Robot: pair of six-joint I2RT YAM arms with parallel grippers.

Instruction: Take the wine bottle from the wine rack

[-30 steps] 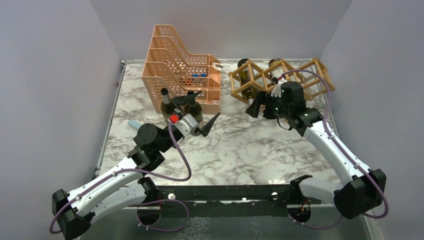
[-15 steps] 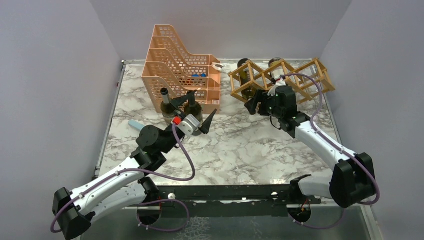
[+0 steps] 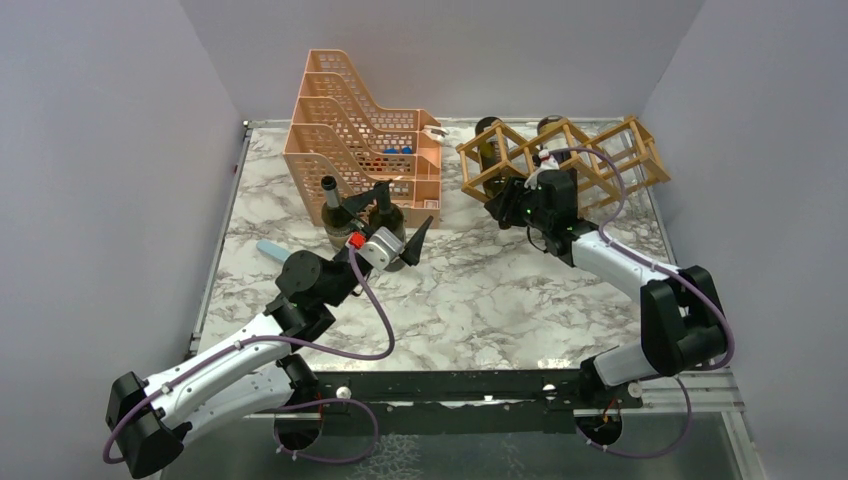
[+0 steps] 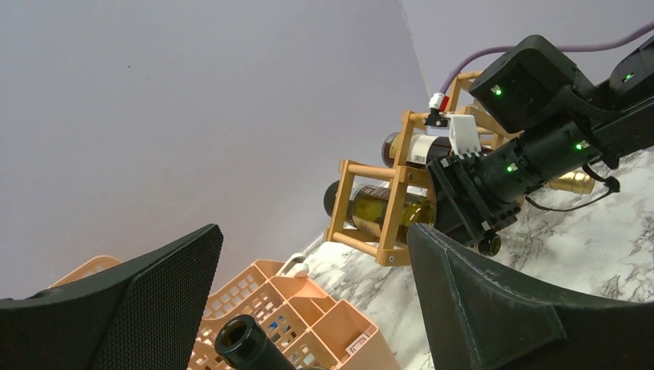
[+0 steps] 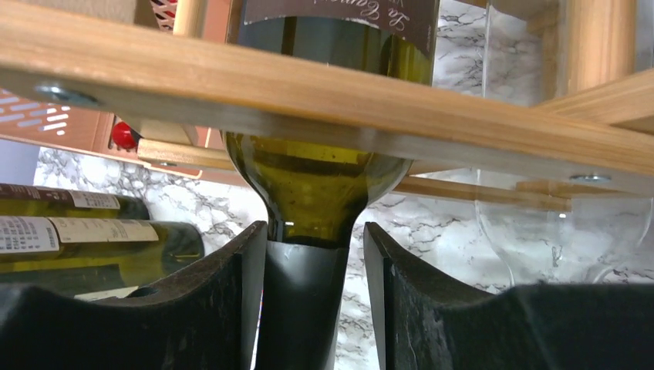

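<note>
The tan wooden wine rack (image 3: pixel 600 150) stands at the back right, with a green wine bottle (image 5: pixel 324 177) lying in its left cell (image 3: pixel 488 158). The bottle's dark foil neck (image 5: pixel 297 308) sticks out towards me. My right gripper (image 5: pixel 315 231) straddles that neck at the rack's front (image 3: pixel 503 207). Its left pad touches the foil, and a thin gap shows at the right pad. My left gripper (image 3: pixel 400 212) hovers wide open over two upright dark bottles (image 3: pixel 335 212) in front of the orange tray. One bottle mouth (image 4: pixel 245 343) shows between its fingers.
The orange perforated tiered organizer (image 3: pixel 350 130) fills the back middle. More labelled bottles (image 5: pixel 77 231) lie in the rack, and a gold-capped one (image 4: pixel 574 181) shows behind my right arm. A small blue item (image 3: pixel 270 248) lies on the marble at the left.
My right arm reached forward to the rack and its jaws narrowed around the bottle's neck. My left gripper edged slightly towards the upright bottles and stayed open.
</note>
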